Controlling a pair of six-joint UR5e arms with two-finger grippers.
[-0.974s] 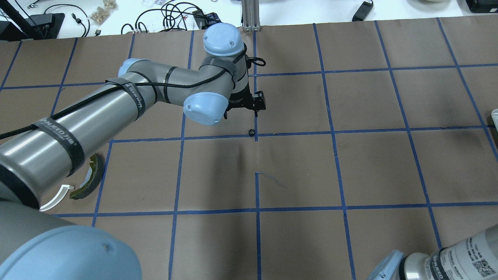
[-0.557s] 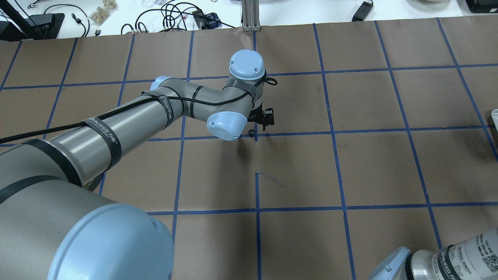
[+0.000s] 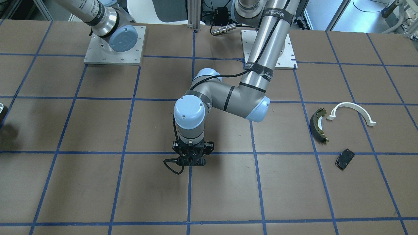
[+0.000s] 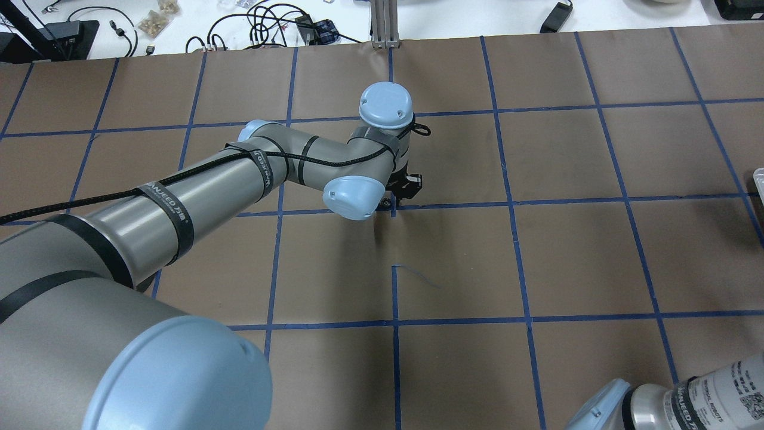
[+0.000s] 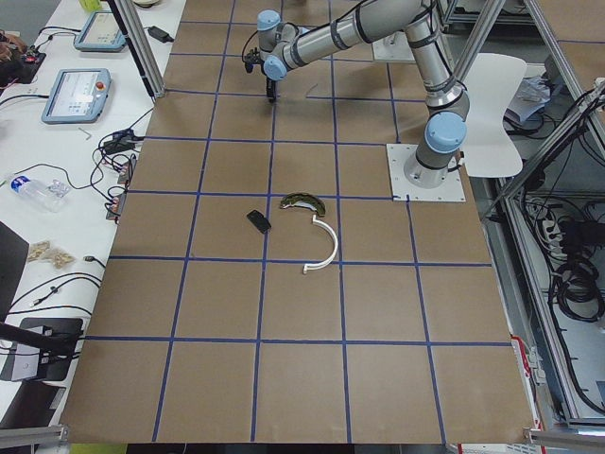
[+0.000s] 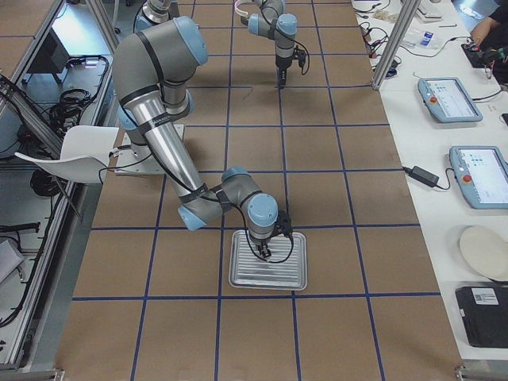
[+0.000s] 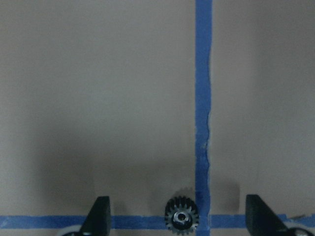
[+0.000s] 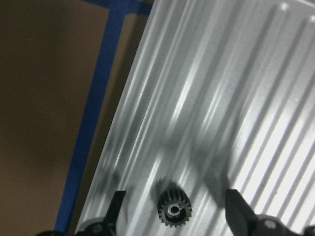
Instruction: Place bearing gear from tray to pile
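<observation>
Two small dark toothed bearing gears sit between wide-open, empty grippers. One gear point(image 7: 181, 219) lies on the brown papered counter point(image 3: 294, 195) at a blue-tape crossing, centred under the left gripper point(image 3: 191, 162). It looks like a relay spot towards the pile at right of the front view: olive curved brake shoe point(image 3: 318, 125), white plastic arch point(image 3: 352, 111), flat black plate point(image 3: 345, 159). The second gear point(image 8: 173, 210) rests on the ribbed metal tray point(image 8: 236, 98), between the right gripper's point(image 6: 266, 252) fingers.
</observation>
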